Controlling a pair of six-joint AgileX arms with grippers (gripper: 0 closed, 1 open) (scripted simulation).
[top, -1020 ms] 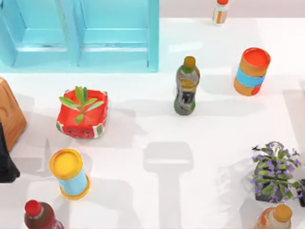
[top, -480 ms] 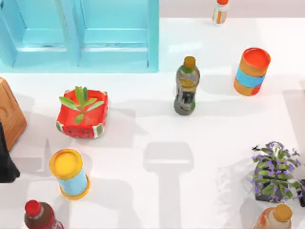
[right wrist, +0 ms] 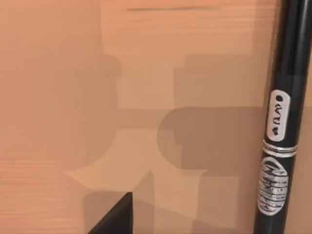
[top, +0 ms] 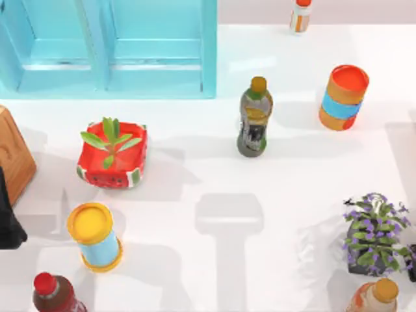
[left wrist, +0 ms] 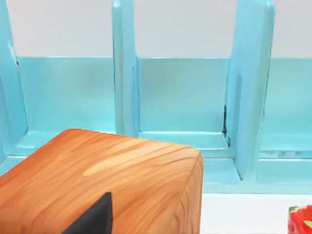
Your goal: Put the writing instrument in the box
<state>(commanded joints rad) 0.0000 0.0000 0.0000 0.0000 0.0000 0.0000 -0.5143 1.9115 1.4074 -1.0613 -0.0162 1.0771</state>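
Note:
The writing instrument [right wrist: 285, 122], a slim black pen with white lettering, lies on a tan wooden surface in the right wrist view. One dark fingertip [right wrist: 117, 217] of my right gripper shows beside it, apart from the barrel. A rounded wooden box [top: 12, 156] stands at the table's left edge, and the left wrist view looks over its top [left wrist: 112, 185]. My left arm [top: 6, 221] is the black shape just in front of that box, with one dark fingertip [left wrist: 95, 219] showing against the wood.
A light-blue divided rack [top: 110, 49] fills the back left. On the white table stand a watermelon planter [top: 112, 156], a yellow-lidded can [top: 94, 235], a green-brown bottle [top: 255, 117], an orange can [top: 343, 97], a purple-flowered plant [top: 374, 234] and more bottles along the front edge.

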